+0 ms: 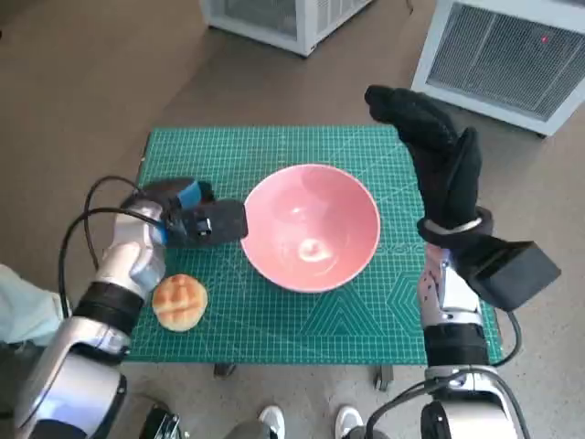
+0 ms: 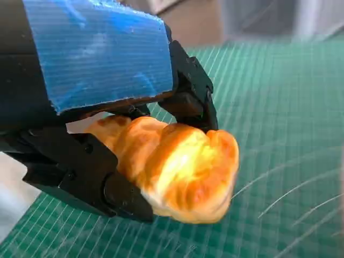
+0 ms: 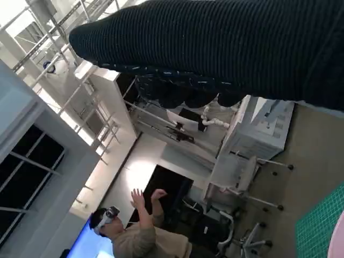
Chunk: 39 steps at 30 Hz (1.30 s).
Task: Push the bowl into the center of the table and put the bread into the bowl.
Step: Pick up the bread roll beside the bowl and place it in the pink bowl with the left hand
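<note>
Your blue-taped black left hand [image 1: 196, 219] touches the glossy pink bowl's [image 1: 312, 226] rim, fingers gripping a piece of bread; another golden bread roll [image 1: 180, 301] lies beside its wrist near the tabletop's front edge, and your gloved right hand [image 1: 430, 151] hovers open.

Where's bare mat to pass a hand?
Free: the far strip of green mat behind the pink bowl, and the near strip in front of it. Crowded: bowl's left, with left hand and bread.
</note>
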Each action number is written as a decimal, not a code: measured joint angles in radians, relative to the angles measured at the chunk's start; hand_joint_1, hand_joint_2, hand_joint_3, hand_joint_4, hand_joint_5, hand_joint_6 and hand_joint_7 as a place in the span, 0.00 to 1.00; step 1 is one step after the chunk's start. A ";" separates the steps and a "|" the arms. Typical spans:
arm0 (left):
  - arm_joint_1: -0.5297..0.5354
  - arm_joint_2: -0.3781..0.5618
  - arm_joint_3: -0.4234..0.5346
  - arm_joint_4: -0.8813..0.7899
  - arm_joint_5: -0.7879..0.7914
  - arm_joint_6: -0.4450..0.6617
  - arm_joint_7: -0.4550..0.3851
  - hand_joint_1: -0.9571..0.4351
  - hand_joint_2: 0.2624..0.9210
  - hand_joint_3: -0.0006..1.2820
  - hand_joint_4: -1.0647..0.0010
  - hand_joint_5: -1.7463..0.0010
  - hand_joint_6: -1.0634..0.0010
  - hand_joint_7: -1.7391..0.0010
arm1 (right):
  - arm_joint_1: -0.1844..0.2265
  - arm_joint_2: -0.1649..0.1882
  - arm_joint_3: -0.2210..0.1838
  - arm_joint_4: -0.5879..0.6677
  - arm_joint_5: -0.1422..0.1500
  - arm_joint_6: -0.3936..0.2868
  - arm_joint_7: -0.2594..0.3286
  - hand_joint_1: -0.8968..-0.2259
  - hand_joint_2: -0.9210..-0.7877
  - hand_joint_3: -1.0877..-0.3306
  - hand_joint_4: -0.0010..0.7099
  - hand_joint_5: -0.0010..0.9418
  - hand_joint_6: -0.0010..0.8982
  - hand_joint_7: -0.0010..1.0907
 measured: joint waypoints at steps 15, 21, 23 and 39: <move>0.156 0.029 0.168 -0.512 -0.042 -0.016 0.026 0.69 0.93 0.03 0.18 0.45 0.32 0.39 | 0.000 -0.002 -0.003 0.000 0.002 0.000 0.000 0.30 0.00 0.42 0.32 0.00 0.07 0.46; 0.209 -0.013 0.179 -0.713 -0.048 -0.101 0.062 0.69 0.93 0.03 0.17 0.46 0.32 0.38 | 0.000 -0.002 -0.003 0.004 0.010 0.000 0.004 0.32 0.00 0.42 0.31 0.00 0.07 0.46; 0.210 -0.033 0.171 -0.763 -0.046 -0.137 0.068 0.69 0.93 0.03 0.17 0.46 0.32 0.38 | 0.001 -0.001 -0.003 0.008 0.011 0.000 0.009 0.32 0.00 0.42 0.31 0.00 0.07 0.46; 0.143 -0.167 0.046 -0.571 -0.016 -0.243 0.057 0.69 0.97 0.01 0.22 0.41 0.35 0.38 | 0.015 -0.003 -0.007 0.009 0.037 0.000 0.022 0.32 0.00 0.43 0.31 0.00 0.07 0.46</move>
